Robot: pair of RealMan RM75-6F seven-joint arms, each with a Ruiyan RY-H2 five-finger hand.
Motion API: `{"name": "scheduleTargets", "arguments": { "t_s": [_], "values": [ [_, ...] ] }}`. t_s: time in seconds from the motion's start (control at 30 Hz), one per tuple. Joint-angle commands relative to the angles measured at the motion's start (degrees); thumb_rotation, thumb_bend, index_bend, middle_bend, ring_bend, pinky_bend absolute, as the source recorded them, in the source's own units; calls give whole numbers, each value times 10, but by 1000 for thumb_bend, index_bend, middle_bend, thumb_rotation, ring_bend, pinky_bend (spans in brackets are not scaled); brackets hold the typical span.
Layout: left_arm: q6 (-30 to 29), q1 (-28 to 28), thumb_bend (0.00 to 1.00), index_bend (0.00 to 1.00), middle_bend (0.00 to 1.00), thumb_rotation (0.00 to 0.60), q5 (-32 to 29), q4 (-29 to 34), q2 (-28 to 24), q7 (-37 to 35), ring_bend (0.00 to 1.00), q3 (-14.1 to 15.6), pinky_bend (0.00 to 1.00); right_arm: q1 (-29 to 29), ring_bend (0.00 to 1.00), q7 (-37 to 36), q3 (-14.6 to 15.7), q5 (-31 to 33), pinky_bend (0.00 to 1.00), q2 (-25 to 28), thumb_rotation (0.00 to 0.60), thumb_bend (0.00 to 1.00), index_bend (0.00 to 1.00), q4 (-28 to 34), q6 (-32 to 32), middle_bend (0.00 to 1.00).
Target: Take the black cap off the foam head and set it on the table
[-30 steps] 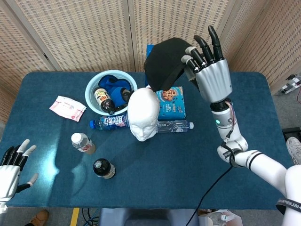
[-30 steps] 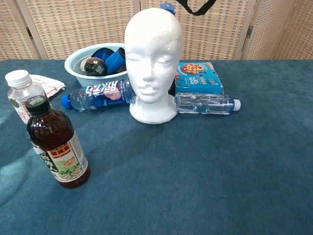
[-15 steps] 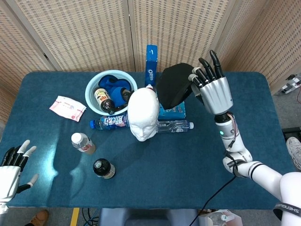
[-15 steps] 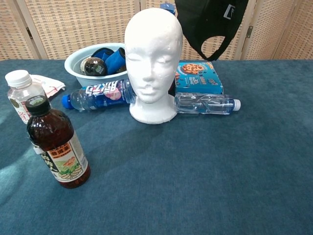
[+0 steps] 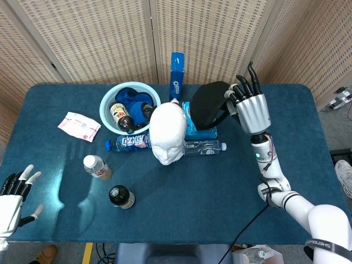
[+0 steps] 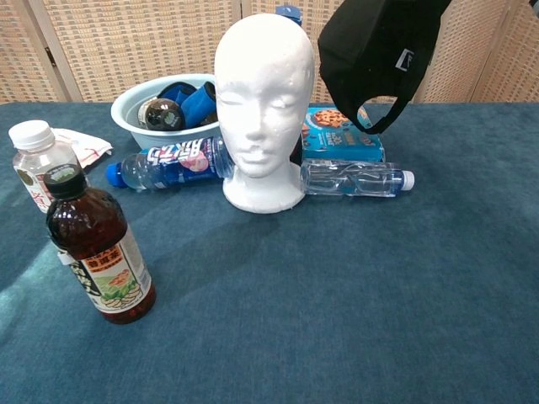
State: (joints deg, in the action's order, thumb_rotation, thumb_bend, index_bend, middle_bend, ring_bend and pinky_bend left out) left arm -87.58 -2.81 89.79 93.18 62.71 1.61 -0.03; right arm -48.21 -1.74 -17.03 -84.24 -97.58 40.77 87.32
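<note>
Head view: right hand point(image 5: 250, 107) grips black cap point(image 5: 210, 104), fingers clamped on its edge. Cap off foam head point(image 5: 168, 132), hanging in air above cookie box point(image 6: 344, 135), right of head. Left hand point(image 5: 12, 203) at table point(image 5: 220, 181) near-left edge, fingers spread, holds nothing.

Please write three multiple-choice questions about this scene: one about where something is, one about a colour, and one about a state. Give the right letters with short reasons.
1. Where is the black cap?
A. on the foam head
B. in the right hand, in the air
C. flat on the table

2. What colour is the tablecloth?
A. dark blue
B. red
C. white

3. How is the foam head now?
A. covered
B. lying on its side
C. bare and upright

Answers:
1 B: the right hand holds it above the cookie box.
2 A: both views show blue.
3 C: nothing sits on it.
</note>
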Motion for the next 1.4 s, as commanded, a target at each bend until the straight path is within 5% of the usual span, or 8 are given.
{"name": "scheduleTargets", "arguments": {
  "t_s": [0.03,0.43,0.87,1.2,1.4],
  "values": [
    [1,0,243,132,0,600,-1,0,-1,0,0,0,0,1,215,-19,4,5,0,-24,600,495,820,-31,-7,458],
    [1,3,243,132,0,600,-4,-12,2,-15,0,1,0,43,220,-72,28,8,0,-76,600,495,821,-87,5,462],
    [1,2,243,132,0,600,-1,-20,5,-25,0,2,0,132,221,-100,93,-25,0,-95,600,495,821,-92,39,462],
    [2,2,243,132,0,600,-1,-24,7,-30,0,3,0,174,219,-81,130,-42,0,-71,600,492,813,-44,14,417],
    [0,4,243,132,0,600,-2,-26,8,-32,0,3,0,198,168,-49,143,-42,0,-45,600,408,681,17,-6,365]
  ]
}}
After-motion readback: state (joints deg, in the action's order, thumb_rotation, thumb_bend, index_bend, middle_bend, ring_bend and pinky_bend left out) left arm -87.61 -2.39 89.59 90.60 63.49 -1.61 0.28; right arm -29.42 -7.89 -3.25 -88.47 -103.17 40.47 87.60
